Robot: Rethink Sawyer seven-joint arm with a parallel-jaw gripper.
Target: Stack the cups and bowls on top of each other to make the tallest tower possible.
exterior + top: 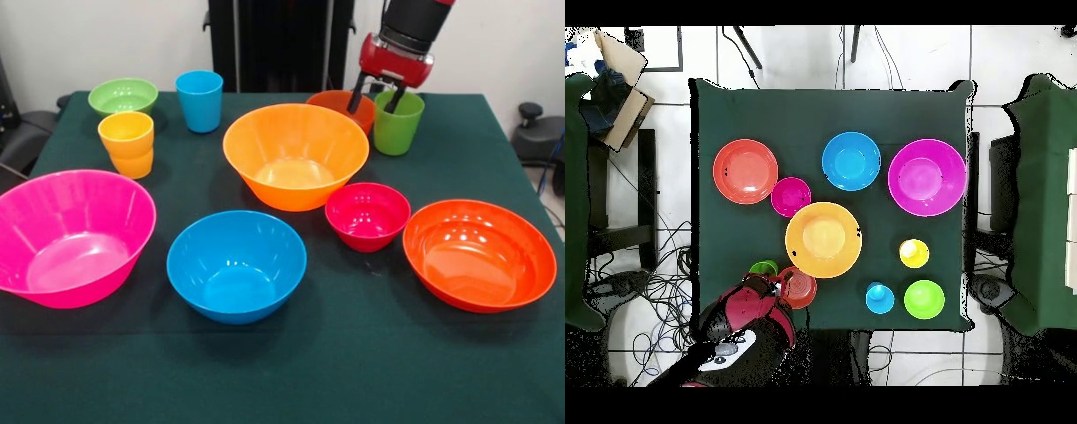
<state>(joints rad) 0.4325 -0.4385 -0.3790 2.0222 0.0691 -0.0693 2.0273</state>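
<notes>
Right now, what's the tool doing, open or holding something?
Tool: open, one finger inside the green cup, one outside its rim; not closed on it.

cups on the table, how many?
3. Green cup at the far right under the gripper, one finger inside its rim; blue cup far left of centre; yellow cup nearer, beside the green bowl. None seems hidden.

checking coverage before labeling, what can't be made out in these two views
- Gripper: the front view does not settle whether its fingers grip the green cup; overhead, the arm hides them.
- Small orange-red bowl: mostly behind the big orange bowl and the gripper in front view.
- Green cup overhead: only a sliver shows beside the arm.
</notes>
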